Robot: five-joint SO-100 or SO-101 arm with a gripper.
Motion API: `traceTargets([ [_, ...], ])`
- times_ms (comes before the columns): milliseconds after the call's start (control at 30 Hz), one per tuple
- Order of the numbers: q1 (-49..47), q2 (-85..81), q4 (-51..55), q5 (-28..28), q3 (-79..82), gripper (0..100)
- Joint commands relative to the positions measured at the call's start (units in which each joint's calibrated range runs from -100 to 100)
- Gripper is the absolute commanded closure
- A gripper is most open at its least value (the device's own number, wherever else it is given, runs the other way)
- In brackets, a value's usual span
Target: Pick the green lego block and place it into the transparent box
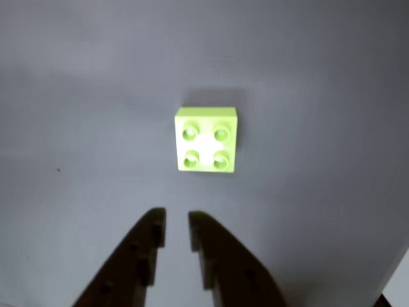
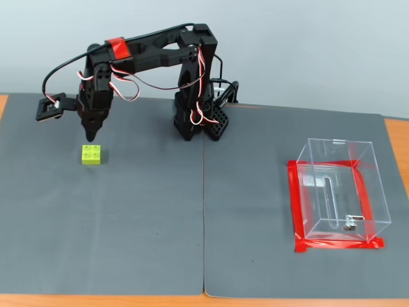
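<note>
The green lego block (image 1: 206, 140) is a small lime brick with four studs, lying flat on the grey mat just ahead of the fingertips in the wrist view. In the fixed view the green lego block (image 2: 91, 155) sits at the mat's left side, and my gripper (image 2: 91, 136) points down just above and behind it without touching. The gripper (image 1: 177, 220) is shut, with only a narrow slit between its dark fingers and nothing held. The transparent box (image 2: 339, 192) stands far to the right, with red tape around its base and a small metal fitting inside.
The arm's black base (image 2: 198, 121) stands at the back centre of the grey mat (image 2: 153, 230). A seam runs down the mat's middle. The orange table edge (image 2: 396, 137) shows at the sides and front.
</note>
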Motion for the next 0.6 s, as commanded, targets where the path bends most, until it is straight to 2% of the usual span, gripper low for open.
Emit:
traceTargets([
  [0,-0.5,0.4,-3.2,0.2,-2.4,95],
  [200,-0.5,2.1,-4.0,-0.1,-2.1,73],
  [267,-0.5,2.7,-4.0,-0.1,-2.1,70],
  [433,-0.5,4.6,-4.2,-0.3,-2.1,69],
  [567,-0.5,6.9,-8.4,-0.4,-2.5,69],
])
